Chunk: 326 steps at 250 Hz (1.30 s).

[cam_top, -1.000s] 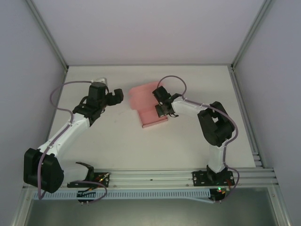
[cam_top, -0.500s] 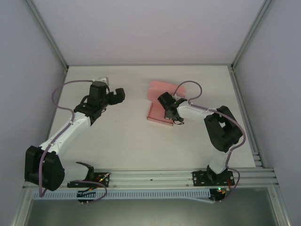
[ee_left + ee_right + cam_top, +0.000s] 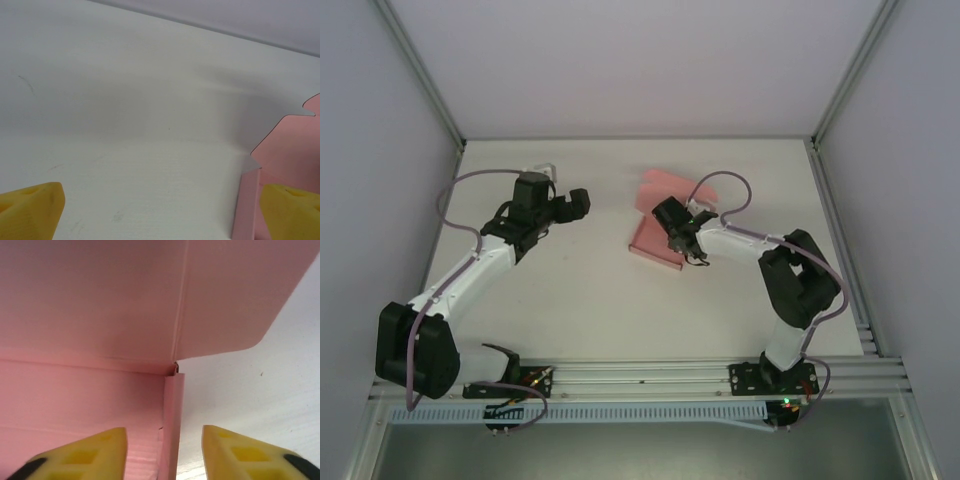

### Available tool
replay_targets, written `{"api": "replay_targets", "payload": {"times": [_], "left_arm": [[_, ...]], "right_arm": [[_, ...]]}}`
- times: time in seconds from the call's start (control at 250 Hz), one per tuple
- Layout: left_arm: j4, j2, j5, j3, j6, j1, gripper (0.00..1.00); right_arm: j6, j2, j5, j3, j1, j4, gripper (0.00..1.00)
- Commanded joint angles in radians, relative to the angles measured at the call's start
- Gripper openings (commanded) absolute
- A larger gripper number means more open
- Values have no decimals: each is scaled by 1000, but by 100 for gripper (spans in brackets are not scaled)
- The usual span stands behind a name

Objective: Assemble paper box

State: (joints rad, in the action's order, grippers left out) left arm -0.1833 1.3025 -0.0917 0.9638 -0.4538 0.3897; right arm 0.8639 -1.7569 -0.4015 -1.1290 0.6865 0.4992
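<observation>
The pink paper box (image 3: 648, 241) lies mid-table as a shallow tray, its lid flap (image 3: 656, 187) standing up at the far end. My right gripper (image 3: 668, 218) hangs over the tray's right side. In the right wrist view its yellow fingers (image 3: 100, 450) are apart, and the thin pink side wall (image 3: 172, 415) stands between them with a gap on each side. My left gripper (image 3: 575, 203) hovers open to the left of the box, well apart from it. In the left wrist view the box (image 3: 290, 150) sits at the right edge, behind the right fingertip (image 3: 292, 210).
The white table (image 3: 570, 290) is bounded by a metal frame, with grey walls at the left, right and back. An aluminium rail (image 3: 650, 378) carrying both arm bases runs along the near edge. Bare table lies between the left gripper and the box.
The right gripper carried the box to the right and turned it, then its jaws opened off the side wall. The left gripper drifted slightly to the right.
</observation>
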Motion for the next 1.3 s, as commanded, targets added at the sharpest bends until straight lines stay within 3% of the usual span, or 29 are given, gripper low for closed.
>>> {"api": "replay_targets", "payload": {"times": [0.0,0.144,0.291,0.355,0.531,0.695,0.819,1.014,1.166,1.298], "left_arm": [[22,-13,14,33,32,0,100],[20,-6,13,34,43,0,100],[16,1,13,40,55,0,100],[19,-2,13,36,58,-1,100],[26,5,31,32,79,0,100],[33,25,79,44,102,1,100],[30,51,115,65,126,0,100],[39,132,272,107,208,3,100],[5,242,452,200,310,12,100],[-49,352,466,311,393,43,100]], "right_arm": [[-14,61,-68,-18,7,-4,54],[-93,124,-67,2,6,-44,72],[-194,196,-150,-11,6,-32,87],[-268,232,-143,-14,6,-50,99],[-445,330,-58,10,-36,-162,100],[-600,369,233,1,-156,-236,100],[-712,368,332,-19,-229,-258,100],[-824,267,500,-145,-305,-122,100],[-865,169,644,-233,-354,-34,94],[-866,133,608,-260,-389,39,91]]}}
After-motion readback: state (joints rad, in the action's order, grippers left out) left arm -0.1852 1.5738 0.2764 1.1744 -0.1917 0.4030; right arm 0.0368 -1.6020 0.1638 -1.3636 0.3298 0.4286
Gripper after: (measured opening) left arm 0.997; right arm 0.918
